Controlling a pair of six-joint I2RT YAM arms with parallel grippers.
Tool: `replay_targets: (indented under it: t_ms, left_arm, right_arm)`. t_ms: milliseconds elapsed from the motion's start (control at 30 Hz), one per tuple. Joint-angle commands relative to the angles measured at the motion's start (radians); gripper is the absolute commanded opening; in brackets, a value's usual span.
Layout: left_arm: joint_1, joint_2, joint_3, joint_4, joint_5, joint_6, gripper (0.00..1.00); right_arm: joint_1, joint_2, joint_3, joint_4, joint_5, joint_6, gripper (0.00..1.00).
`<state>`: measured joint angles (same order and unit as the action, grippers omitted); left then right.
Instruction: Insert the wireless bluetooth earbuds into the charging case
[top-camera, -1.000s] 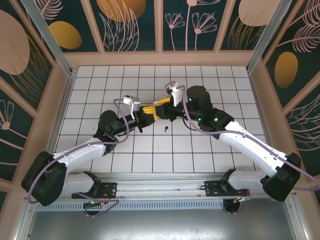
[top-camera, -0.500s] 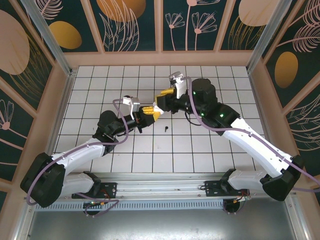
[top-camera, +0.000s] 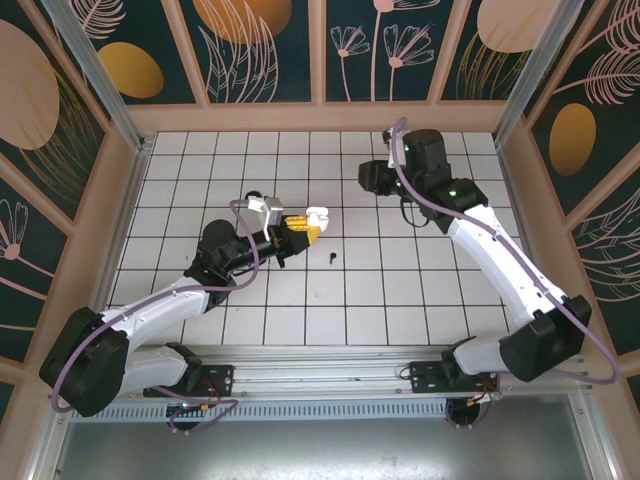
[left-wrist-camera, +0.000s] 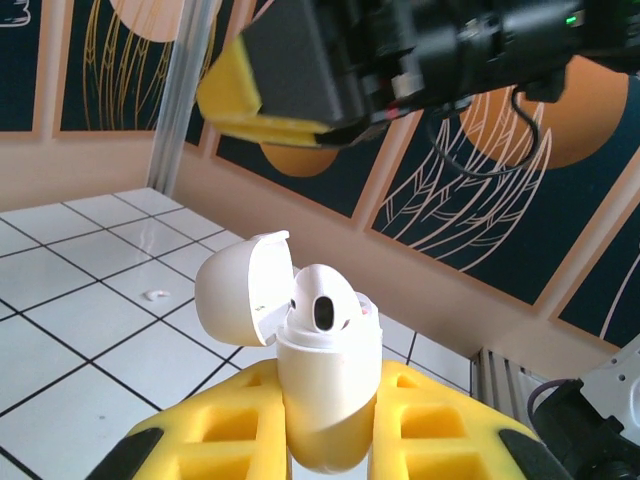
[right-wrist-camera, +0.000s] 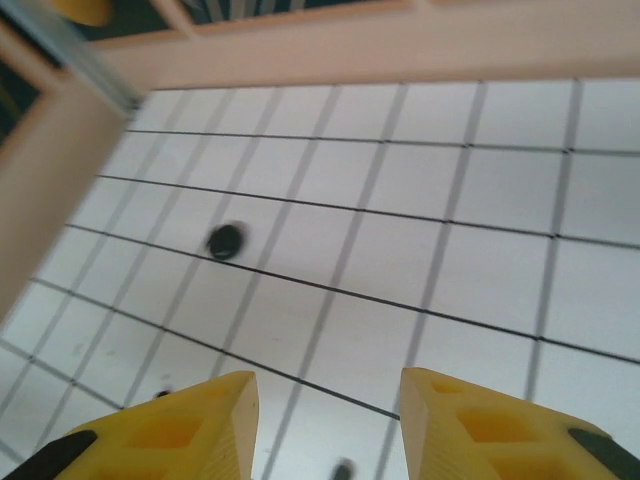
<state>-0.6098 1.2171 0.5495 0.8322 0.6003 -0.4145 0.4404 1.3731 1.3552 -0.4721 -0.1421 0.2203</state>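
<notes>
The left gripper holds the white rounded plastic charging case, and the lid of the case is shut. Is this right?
Not fully. The left gripper does hold the white rounded plastic charging case, but its lid stands open, a white rounded earbud seated inside; the left wrist view shows this.

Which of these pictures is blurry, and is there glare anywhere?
Right wrist view: smeared throughout, the dark blob on the tiles soft-edged. Left wrist view: the white charging case is crisp, nearby tiles faintly shiny. Top view: sharp, evenly lit.
</notes>
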Motion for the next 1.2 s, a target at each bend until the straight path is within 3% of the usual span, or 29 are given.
replay_targets:
  t_ms: [0,200,500,933,1167]
  left_arm:
    - [-0.003,0.012,-0.011,0.003,-0.01,0.028,0.0]
    - [-0.003,0.05,-0.004,0.004,-0.002,0.033,0.0]
    - [-0.003,0.11,0.008,0.008,0.002,0.049,0.0]
    - [-0.004,0.254,0.083,0.022,0.038,0.064,0.0]
    - [-0.002,0.316,0.117,0.035,0.059,0.06,0.0]
  right_arm:
    - [-0.064,0.05,-0.051,-0.033,-0.034,0.008,0.4]
    - [-0.157,0.251,-0.011,-0.025,-0.03,-0.048,0.35]
    - [-0.256,0.55,0.208,-0.115,0.153,-0.147,0.32]
    - [-0.4,0.868,0.535,-0.212,0.037,-0.171,0.42]
    - [-0.439,0.943,0.589,-0.216,-0.031,-0.161,0.44]
